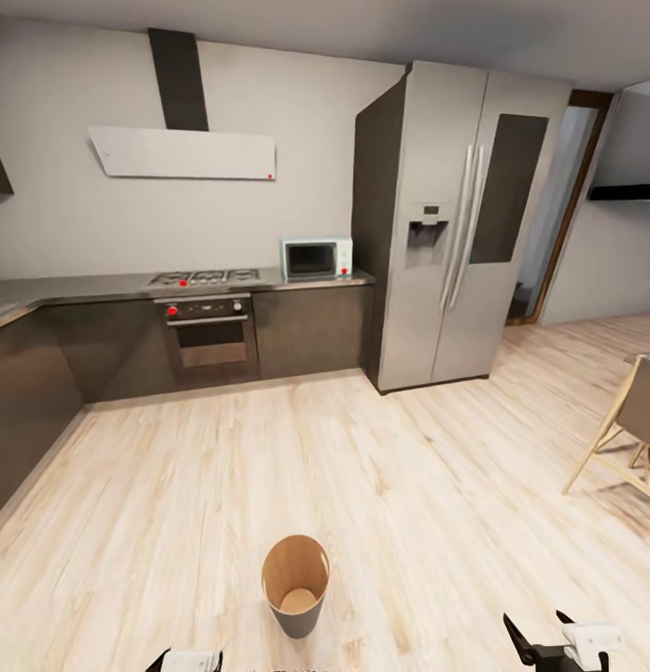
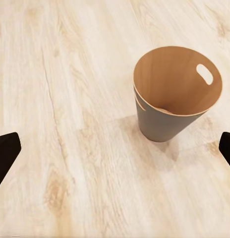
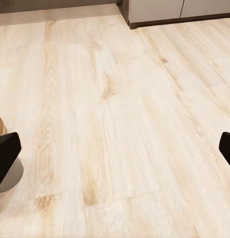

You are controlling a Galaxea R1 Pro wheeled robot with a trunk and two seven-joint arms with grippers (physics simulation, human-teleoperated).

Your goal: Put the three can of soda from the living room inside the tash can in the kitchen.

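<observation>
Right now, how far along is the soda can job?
Done: the robot is in the kitchen, facing the trash can on the wood floor. In hand: nothing; the left gripper and right gripper both have their fingers spread with nothing held between. Left: no soda can is visible in the part of the bin's inside that shows.

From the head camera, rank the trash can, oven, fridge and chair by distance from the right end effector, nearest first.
1. Trash can, on the floor just left of the right end effector.
2. Chair, right edge.
3. Fridge, ahead, right of centre.
4. Oven, far left under the counter.
</observation>
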